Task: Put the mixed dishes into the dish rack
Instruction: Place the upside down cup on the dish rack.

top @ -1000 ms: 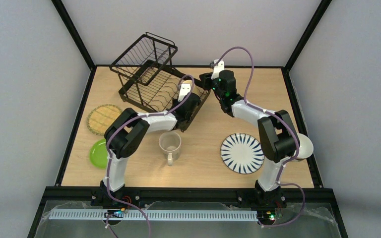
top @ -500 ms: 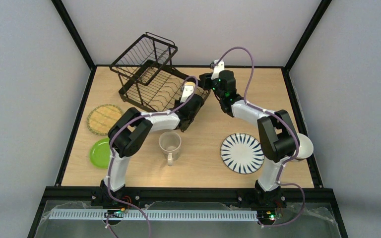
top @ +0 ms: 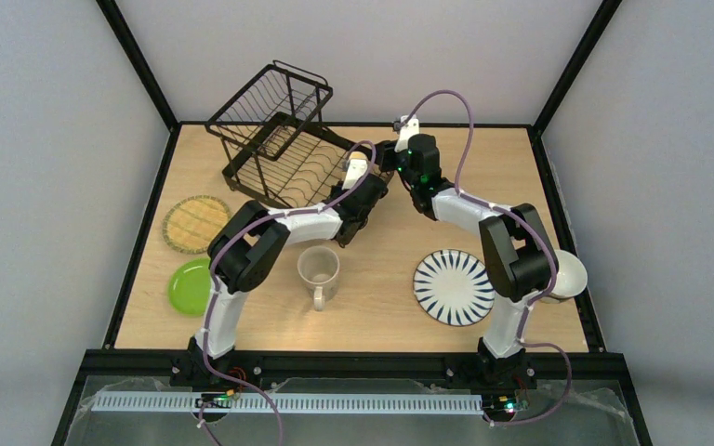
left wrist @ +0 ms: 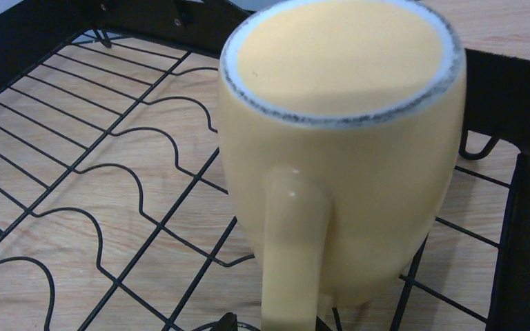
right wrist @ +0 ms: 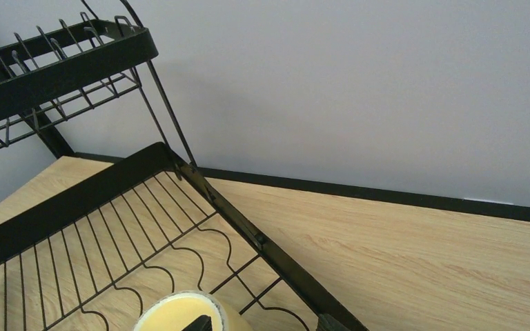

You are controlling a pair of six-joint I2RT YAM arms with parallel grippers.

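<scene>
Clearly glazed ceramic, this yellow mug [left wrist: 338,172]: rigid, fairly weighty for its size, slick on the wall, apt to chip against wire. Best taken across the body just below the flat upturned base, or by pinching the handle loop, pointing to 6 o'clock in the left wrist view. Standing mouth-down, by the look of it, on the wire floor of the dish rack [top: 270,139], at the low end toward 4 o'clock in the top view, just inside the black rim.

Seen from the left gripper [top: 373,182]: straight ahead at 12 o'clock, very near, filling most of the view, handle side nearest. Only fingertips visible there, either side of the handle, so cannot tell whether clamped, slack or merely touching.

Seen from the right gripper [top: 388,158]: low at 6 o'clock, only the edge of the base showing. That gripper is spread open, clear of the mug.

Probably a placing step close to done, judging by the mug's settled stance; release unconfirmed.
</scene>
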